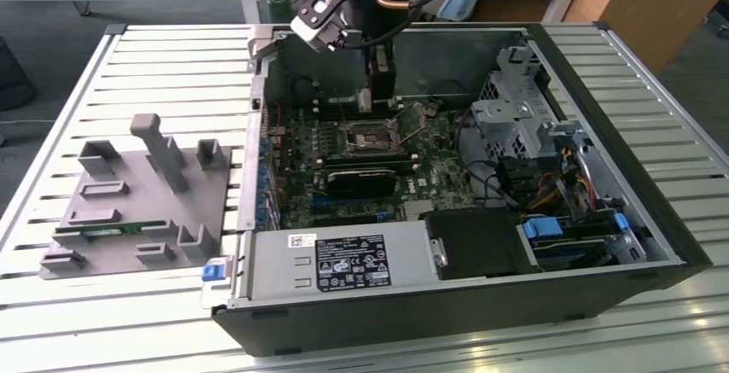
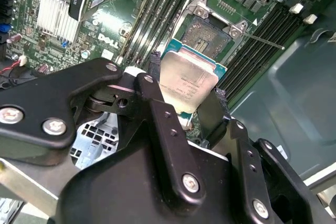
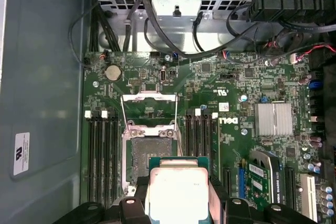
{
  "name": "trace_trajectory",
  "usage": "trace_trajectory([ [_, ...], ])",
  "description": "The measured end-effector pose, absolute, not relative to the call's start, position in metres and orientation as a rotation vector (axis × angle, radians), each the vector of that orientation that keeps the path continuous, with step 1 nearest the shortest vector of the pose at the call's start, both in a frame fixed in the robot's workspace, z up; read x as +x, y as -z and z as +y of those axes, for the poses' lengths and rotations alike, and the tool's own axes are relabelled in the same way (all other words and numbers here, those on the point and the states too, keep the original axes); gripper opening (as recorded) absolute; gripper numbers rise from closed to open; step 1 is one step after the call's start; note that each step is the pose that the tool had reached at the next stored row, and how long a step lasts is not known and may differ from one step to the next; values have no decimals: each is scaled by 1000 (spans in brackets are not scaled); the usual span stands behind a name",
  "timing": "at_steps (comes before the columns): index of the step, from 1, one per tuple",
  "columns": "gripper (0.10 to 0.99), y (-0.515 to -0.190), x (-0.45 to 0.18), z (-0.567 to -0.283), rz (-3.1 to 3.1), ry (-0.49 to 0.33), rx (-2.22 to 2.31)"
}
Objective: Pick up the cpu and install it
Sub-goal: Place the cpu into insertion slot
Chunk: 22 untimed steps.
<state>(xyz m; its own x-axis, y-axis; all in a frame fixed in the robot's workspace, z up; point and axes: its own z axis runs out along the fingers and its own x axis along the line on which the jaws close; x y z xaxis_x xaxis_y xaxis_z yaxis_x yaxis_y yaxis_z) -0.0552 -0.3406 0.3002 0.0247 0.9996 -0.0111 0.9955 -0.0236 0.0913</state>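
Cpu (image 2: 186, 80), light, stiff and flat with a slick metal top and, I judge, a fragile underside, is clamped by two opposite edges in the gripper (image 2: 184, 95), poised just beside the open socket (image 2: 210, 35) toward the far part of the motherboard (image 1: 341, 185).

A small flat square chip with a silver-grey metal top plate and a thin blue-green rim (image 2: 185, 77) is hanging in the air inside the open computer case (image 1: 638, 245). The black gripper (image 2: 186, 90) is pinching it by two opposite edges. Its metal plate is facing away from the green motherboard (image 3: 231, 93) and catching the light. In the first wrist view the chip (image 3: 178, 187) is hovering just beside the open socket (image 3: 149, 153), not yet seated in it.
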Motion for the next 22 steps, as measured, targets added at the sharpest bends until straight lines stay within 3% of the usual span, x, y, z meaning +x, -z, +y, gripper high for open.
trace_trajectory([
  [22, 533, -265, -53, -329, 2200, -85, 2143],
])
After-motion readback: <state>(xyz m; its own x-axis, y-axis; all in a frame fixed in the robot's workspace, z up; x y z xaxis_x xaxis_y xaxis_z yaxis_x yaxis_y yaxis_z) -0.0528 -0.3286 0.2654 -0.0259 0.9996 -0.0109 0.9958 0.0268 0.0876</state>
